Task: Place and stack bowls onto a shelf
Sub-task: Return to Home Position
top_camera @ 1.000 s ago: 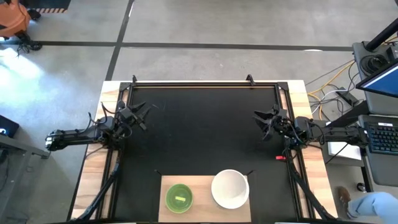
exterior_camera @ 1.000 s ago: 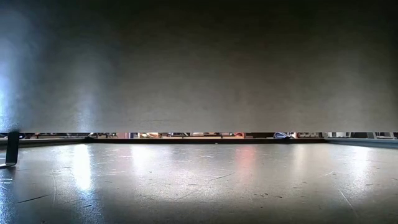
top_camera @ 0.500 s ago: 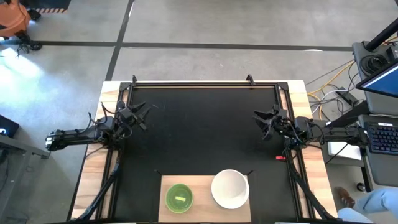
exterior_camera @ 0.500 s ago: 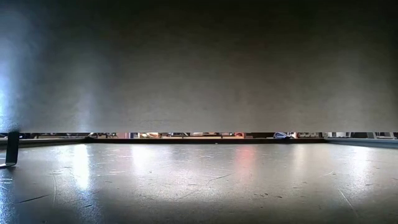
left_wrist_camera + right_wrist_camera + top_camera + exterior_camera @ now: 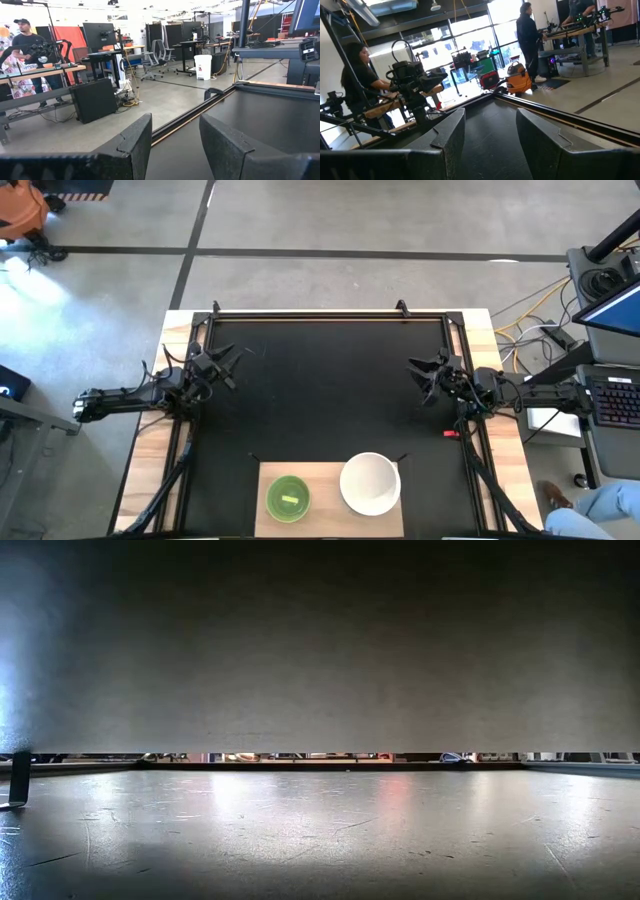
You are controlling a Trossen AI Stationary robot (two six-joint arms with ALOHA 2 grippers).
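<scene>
A light-wood shelf [image 5: 320, 472] lies at the near edge of the black mat. On it rest two bowls by their bases: a small green bowl [image 5: 288, 497] toward the left and a larger white bowl [image 5: 370, 483] to its right. My left gripper [image 5: 226, 363] waits at the mat's left side, open, with nothing between its fingers [image 5: 172, 145]. My right gripper [image 5: 419, 377] waits at the mat's right side, also open and holding nothing [image 5: 490, 140]. Both stand well away from the bowls.
The black mat [image 5: 320, 390] is framed by a dark rail [image 5: 310, 314] and wooden table strips [image 5: 150, 450]. The low view is mostly blocked by a grey board [image 5: 320, 650]. People stand at benches in the room beyond; a person's foot [image 5: 556, 500] shows at the right.
</scene>
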